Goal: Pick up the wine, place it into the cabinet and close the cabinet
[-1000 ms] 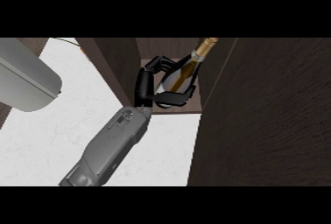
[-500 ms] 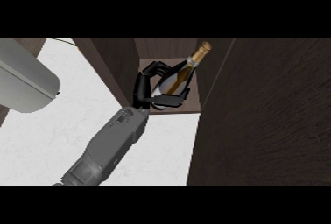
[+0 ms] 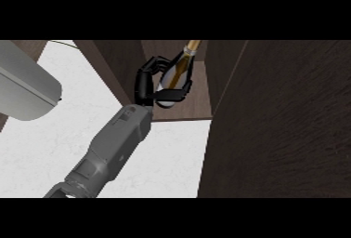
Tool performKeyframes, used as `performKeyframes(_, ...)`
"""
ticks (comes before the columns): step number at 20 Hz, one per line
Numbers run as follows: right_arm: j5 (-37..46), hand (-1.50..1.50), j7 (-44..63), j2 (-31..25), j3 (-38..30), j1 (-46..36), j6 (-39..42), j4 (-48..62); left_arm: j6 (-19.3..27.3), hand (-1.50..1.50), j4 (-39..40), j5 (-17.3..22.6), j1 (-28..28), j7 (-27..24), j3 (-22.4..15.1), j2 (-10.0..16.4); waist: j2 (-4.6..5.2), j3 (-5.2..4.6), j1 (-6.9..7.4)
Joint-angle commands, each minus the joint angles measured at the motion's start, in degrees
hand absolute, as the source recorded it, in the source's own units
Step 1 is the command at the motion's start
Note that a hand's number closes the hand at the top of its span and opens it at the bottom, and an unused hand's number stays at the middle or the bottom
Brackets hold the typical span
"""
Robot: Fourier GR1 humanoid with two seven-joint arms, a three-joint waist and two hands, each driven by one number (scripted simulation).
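Hand [image 3: 145, 86] closed round wine bottle [image 3: 176, 70], fingers wrapped over its lower body, neck pointing away from wrist. Bottle tilted, inside open cabinet [image 3: 195, 111] past white table's [image 3: 41, 153] far edge. Contact with cabinet floor: cannot tell.

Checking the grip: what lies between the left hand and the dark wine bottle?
Nothing: the head view shows the left hand curled round the dark wine bottle.

the left hand [image 3: 143, 87] has tipped the wine [image 3: 177, 70] more upright inside the cabinet [image 3: 109, 60].
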Motion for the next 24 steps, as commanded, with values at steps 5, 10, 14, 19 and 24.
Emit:
performKeyframes(5, -6.23, -1.5, 2.75, -0.85, -3.34, -0.85, 0.22, -3.97, -1.82, 1.5, 9.42, 1.61, -4.76, -3.38, 4.59, -0.1, 0.24, 0.0, -0.69)
performKeyframes(10, -3.95, -1.5, 2.57, 0.35, -1.4, 0.39, -0.29, -3.45, -2.55, 1.5, 12.15, 1.85, -7.82, -2.99, 5.44, -0.11, 0.3, -0.01, -0.93)
performKeyframes(14, -1.14, -1.5, 1.04, 1.12, 0.87, -0.57, -0.27, -2.06, 2.53, 1.5, 16.46, -1.18, -10.43, -3.55, 5.08, 1.55, 0.46, -0.02, -0.82)
performKeyframes(19, -1.95, -1.5, -1.44, 1.76, 1.23, 0.03, 0.85, -1.25, 6.81, 1.5, 20.1, -2.09, -12.6, -2.35, 5.17, 0.95, 1.1, 0.0, -1.96)
performKeyframes(24, -2.88, -1.5, 0.04, 1.0, 1.22, -1.23, 1.38, -0.81, 3.91, 1.5, 21.63, -2.34, -13.12, -0.33, 5.32, 1.98, 1.43, -0.06, -2.88)
